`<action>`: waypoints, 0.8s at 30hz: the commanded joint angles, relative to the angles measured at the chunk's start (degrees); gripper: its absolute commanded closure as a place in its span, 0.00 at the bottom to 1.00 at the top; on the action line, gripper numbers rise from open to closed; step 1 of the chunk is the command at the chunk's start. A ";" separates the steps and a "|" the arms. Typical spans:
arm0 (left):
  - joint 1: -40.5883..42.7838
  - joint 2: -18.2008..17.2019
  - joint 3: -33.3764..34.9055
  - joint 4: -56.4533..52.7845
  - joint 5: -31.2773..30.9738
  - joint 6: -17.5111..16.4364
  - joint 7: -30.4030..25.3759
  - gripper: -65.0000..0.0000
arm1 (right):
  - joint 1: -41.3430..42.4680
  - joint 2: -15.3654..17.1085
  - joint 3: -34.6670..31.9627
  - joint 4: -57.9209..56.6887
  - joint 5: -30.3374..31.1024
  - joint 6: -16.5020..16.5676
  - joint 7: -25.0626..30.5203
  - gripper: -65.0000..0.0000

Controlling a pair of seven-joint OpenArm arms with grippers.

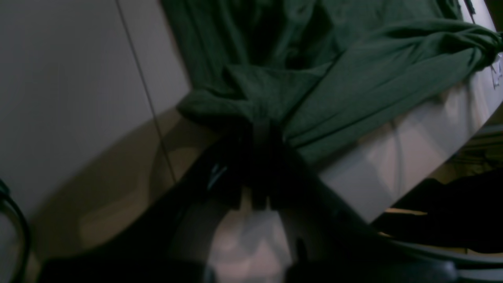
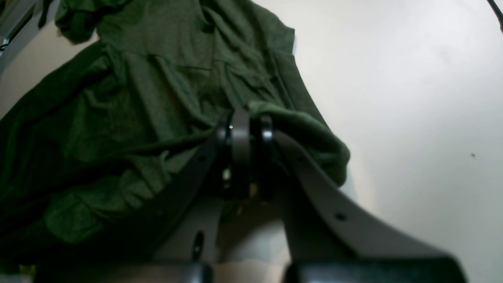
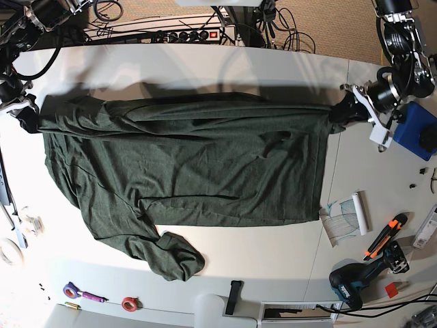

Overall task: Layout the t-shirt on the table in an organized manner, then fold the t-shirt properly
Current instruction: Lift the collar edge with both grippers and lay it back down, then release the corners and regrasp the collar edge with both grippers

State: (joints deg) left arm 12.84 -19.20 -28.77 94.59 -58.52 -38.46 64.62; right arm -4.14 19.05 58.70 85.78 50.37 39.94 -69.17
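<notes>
Shirt [image 3: 198, 171] lying spread over middle of surface [image 3: 259, 273], far hem line pulling taut along surface's far edge. Loose sleeve [image 3: 174, 256] bunching toward near edge.

Left pincer [image 1: 261, 129] clamping hem corner by base view's right edge. Right pincer [image 2: 245, 129] pinching bunched cloth at opposite edge, probably sleeve end; view dim.

Cloth acting soft, light and limp, wrinkling easily. Gripping best at corners and seams, pulling evenly.

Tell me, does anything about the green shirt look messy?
Yes. The t-shirt is stretched out between the left gripper and the right gripper, but one sleeve, lowest in the base view, is crumpled into a lump instead of lying flat.
</notes>
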 commanded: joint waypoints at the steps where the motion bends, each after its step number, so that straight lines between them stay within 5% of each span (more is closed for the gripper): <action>1: -0.33 -0.96 -0.35 0.87 -1.01 -0.17 -1.18 1.00 | 0.46 1.73 0.17 0.79 0.96 0.06 1.92 1.00; 7: -0.31 -0.96 -0.35 0.87 -1.01 -0.17 -1.25 0.98 | 0.48 1.73 0.15 0.79 0.94 0.06 0.09 1.00; 10: -0.31 -0.96 -0.35 0.87 -1.01 -0.17 -1.73 0.72 | 0.44 1.73 0.17 0.79 0.92 0.06 -0.83 0.74; 12: -0.31 -0.96 -0.35 0.87 -1.01 -0.15 -1.68 0.64 | 0.46 1.75 0.17 0.79 1.01 0.06 -0.57 0.67; 24: -0.46 -1.44 -0.42 0.87 -2.97 -0.11 -2.62 0.64 | 0.48 5.27 0.20 0.87 7.19 0.06 -3.74 0.62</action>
State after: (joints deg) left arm 12.84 -19.55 -28.80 94.59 -60.10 -38.44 63.46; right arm -4.12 22.63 58.70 85.78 56.23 39.92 -74.26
